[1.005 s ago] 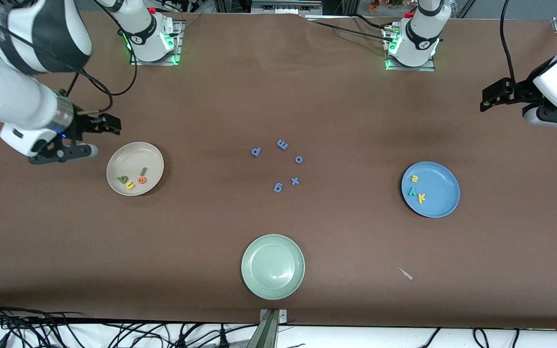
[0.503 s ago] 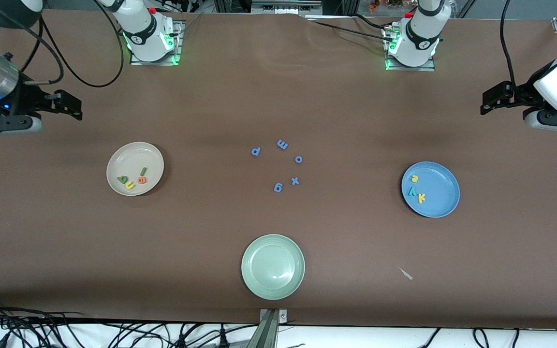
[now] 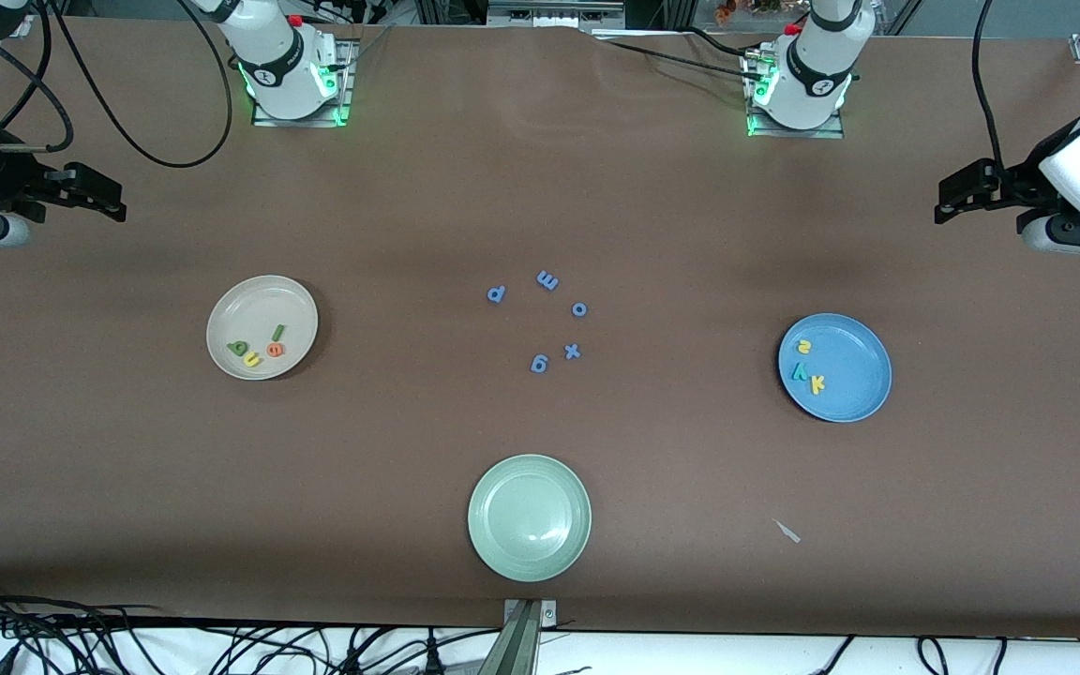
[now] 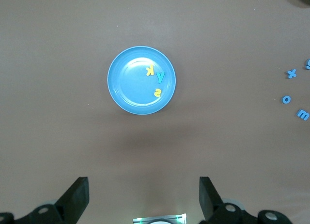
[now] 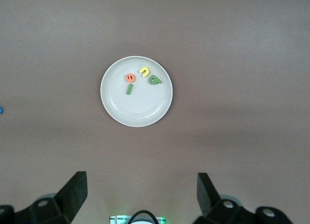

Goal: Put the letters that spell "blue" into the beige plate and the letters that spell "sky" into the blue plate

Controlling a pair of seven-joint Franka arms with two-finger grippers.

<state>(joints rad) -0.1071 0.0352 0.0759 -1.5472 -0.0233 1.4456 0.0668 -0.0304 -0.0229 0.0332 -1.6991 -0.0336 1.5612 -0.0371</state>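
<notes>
The right gripper (image 3: 95,192) is no longer beside the beige plate (image 3: 301,314): it now sits high over bare table at the right arm's end, close to the edge of the front view, and most of that arm has slipped out of that view. Its fingers (image 5: 72,192) are spread wide with nothing between them. The left gripper (image 3: 957,192) has shifted only a trace sideways over the left arm's end of the table.
</notes>
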